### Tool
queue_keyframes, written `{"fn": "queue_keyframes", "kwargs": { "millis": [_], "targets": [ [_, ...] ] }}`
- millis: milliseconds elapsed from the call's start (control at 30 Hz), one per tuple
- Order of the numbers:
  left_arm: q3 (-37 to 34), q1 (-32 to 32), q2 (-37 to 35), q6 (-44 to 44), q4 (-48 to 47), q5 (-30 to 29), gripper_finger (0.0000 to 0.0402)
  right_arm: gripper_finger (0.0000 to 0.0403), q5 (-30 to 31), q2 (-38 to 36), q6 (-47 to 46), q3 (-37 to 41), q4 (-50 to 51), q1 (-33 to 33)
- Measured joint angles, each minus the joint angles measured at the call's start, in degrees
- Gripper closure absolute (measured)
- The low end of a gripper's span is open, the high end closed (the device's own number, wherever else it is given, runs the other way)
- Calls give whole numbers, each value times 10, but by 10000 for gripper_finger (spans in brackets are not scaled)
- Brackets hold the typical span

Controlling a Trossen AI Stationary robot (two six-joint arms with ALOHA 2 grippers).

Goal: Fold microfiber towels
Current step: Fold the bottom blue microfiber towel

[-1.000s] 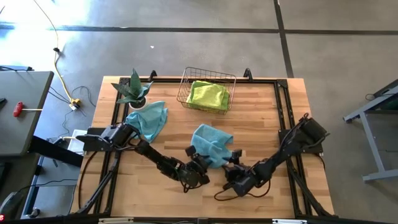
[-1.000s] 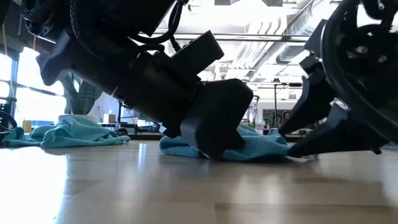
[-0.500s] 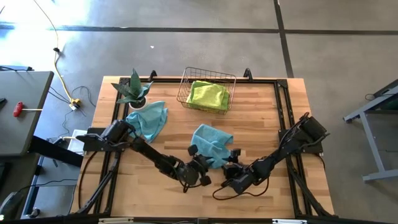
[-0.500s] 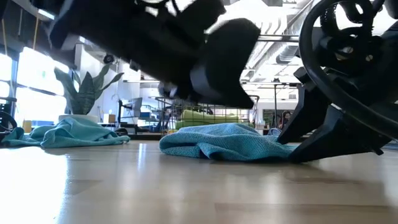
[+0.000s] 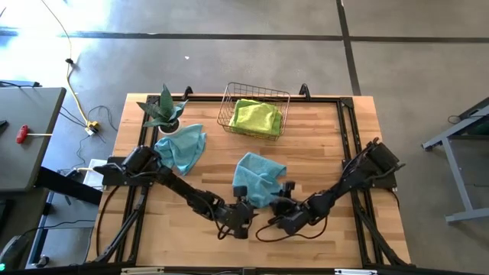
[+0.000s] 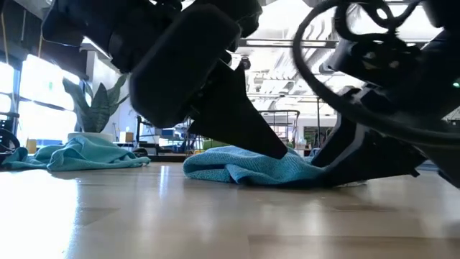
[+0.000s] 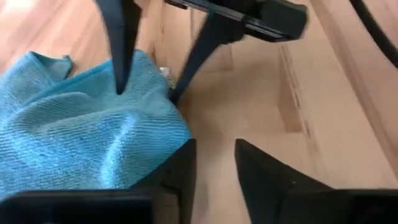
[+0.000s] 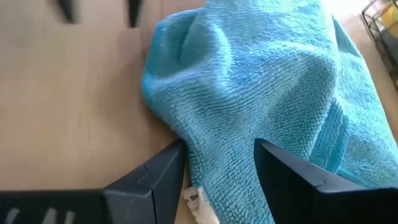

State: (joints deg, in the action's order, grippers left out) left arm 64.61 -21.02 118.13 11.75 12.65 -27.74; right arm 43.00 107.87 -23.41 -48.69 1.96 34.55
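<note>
The table (image 5: 336, 145) carries a crumpled teal towel (image 5: 257, 177) at its centre. My right gripper (image 8: 217, 163) straddles the towel's near edge, fingers wide, not clamped. My left gripper (image 7: 213, 163) sits beside that edge, fingers narrow, holding nothing.

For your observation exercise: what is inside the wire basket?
A crumpled lime green towel lies inside the wire basket and fills most of it. Whatever lies beneath the towel, including most of the basket's floor, is covered and cannot be seen.
</note>
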Motion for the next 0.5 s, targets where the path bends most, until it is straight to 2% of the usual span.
{"fn": "queue_keyframes", "kwargs": {
  "millis": [133,367,500],
  "targets": [
    [0,-1,0,-31,3,-7,258,248,-27,0,-19,0,-5,-14],
    [0,-6,0,-60,3,-74,213,386,-81,-2,-17,-2,-10,-25],
    [0,-16,0,-62,4,-100,209,385,-104,-3,-19,-11,0,-28]
  ]
}}
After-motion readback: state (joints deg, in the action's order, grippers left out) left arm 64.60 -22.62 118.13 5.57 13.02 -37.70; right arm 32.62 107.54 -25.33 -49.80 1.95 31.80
